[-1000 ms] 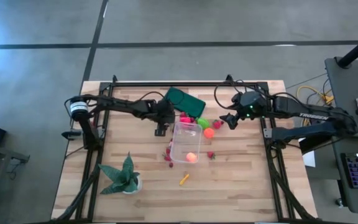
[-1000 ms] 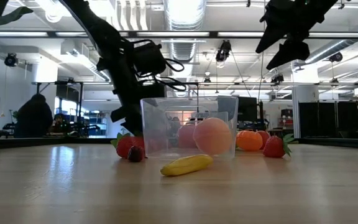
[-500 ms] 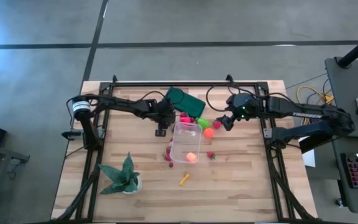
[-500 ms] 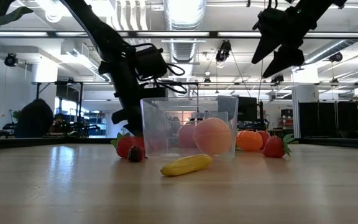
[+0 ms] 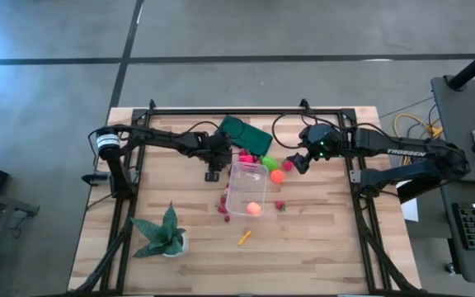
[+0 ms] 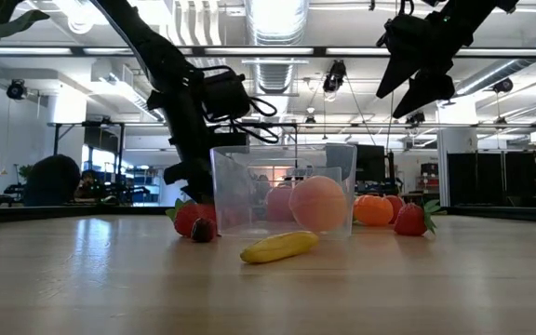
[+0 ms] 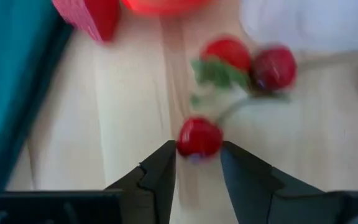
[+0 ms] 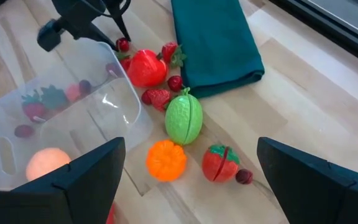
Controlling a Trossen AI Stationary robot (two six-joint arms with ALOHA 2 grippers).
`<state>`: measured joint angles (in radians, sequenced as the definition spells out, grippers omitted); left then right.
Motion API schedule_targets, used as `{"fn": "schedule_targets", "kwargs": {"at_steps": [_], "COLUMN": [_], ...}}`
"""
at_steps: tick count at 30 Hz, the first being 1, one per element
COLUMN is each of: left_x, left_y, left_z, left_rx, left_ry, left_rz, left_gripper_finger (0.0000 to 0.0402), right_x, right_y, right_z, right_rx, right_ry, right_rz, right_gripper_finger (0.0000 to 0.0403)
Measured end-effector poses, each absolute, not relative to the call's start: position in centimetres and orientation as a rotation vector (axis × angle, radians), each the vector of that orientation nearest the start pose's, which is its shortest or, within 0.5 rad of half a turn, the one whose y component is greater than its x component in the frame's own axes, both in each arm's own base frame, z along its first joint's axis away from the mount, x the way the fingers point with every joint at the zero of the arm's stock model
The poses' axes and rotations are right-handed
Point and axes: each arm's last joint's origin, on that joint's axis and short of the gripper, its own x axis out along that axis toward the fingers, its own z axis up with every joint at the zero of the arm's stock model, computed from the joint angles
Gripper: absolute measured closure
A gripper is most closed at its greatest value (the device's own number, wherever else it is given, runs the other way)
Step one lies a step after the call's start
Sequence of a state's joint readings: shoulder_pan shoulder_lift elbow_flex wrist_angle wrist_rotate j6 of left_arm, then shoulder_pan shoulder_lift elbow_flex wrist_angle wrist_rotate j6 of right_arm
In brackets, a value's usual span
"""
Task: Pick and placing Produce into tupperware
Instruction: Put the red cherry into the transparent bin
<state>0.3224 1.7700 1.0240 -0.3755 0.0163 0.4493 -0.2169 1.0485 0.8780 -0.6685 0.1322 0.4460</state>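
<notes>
Low view, nearest the lens: a yellow banana-shaped piece [image 6: 279,246] lies loose on the boards at lower centre, untouched. Just behind it stands the clear tupperware [image 6: 283,189], upright, with a peach-coloured ball [image 6: 317,203] inside; an orange ball [image 6: 373,210] and a strawberry [image 6: 409,220] sit outside it at right.

High view: the tupperware [image 5: 247,188] occupies the centre of the frame. Most of the produce is still outside it, clustered at its upper edge beside the dark green cloth [image 5: 244,134].

Left gripper [image 5: 213,170], centre-left of that frame just beside the container's upper-left corner: its wrist view shows the two fingers [image 7: 154,180] narrowed, with a small red cherry [image 7: 199,138] right at the tips. The cherry looks caught at the very ends; whether it is firmly pinched I cannot tell. More stemmed cherries [image 7: 273,67] lie further ahead.

Right gripper [image 5: 298,162], right of centre, hangs above the table with fingers spread wide and nothing in them. Its wrist view shows a lime-green fruit [image 8: 184,119], an orange [image 8: 166,159] and a small red strawberry [image 8: 220,162] below it.

Judgement on the step in hand: the hold on the cherry appears shallow. A slow, straight lift is advisable, with seating confirmed before travelling over the container wall; the attached stem could drag its neighbours.
</notes>
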Motion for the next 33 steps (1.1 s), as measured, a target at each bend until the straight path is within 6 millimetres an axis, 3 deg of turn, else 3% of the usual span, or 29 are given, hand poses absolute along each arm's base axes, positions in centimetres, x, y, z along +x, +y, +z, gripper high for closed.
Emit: {"fn": "schedule_targets", "kwargs": {"at_steps": [4, 10, 13, 17, 27, 33], "left_x": [31.4, 29.8, 29.3, 29.4, 31.9, 32.0], "left_y": [9.9, 8.4, 7.5, 7.5, 8.2, 8.6], "left_z": [18.6, 24.1, 25.3, 24.2, 18.3, 17.8], "left_rx": [0.197, 0.234, 0.249, 0.266, 0.187, 0.196], "left_ry": [1.116, 0.938, 0.899, 0.948, 1.104, 1.120], "left_rz": [0.032, 0.055, 0.044, 0.076, 0.096, 0.126], "left_gripper_finger": [0.0288, 0.0288, 0.0288, 0.0288, 0.0288, 0.0288], "right_x": [19.9, 19.8, 19.8, 19.8, 19.8, 19.8], "right_y": [-4.8, -4.7, -4.7, -4.7, -4.7, -4.7], "right_z": [27.8, 27.8, 27.8, 27.8, 27.8, 27.8], "right_rx": [0.453, 0.442, 0.410, 0.391, 0.406, 0.406], "right_ry": [0.756, 0.764, 0.773, 0.777, 0.775, 0.775], "right_rz": [-0.508, -0.502, -0.485, -0.477, -0.479, -0.479], "right_gripper_finger": [0.0046, 0.0046, 0.0046, 0.0046, 0.0046, 0.0046]}}
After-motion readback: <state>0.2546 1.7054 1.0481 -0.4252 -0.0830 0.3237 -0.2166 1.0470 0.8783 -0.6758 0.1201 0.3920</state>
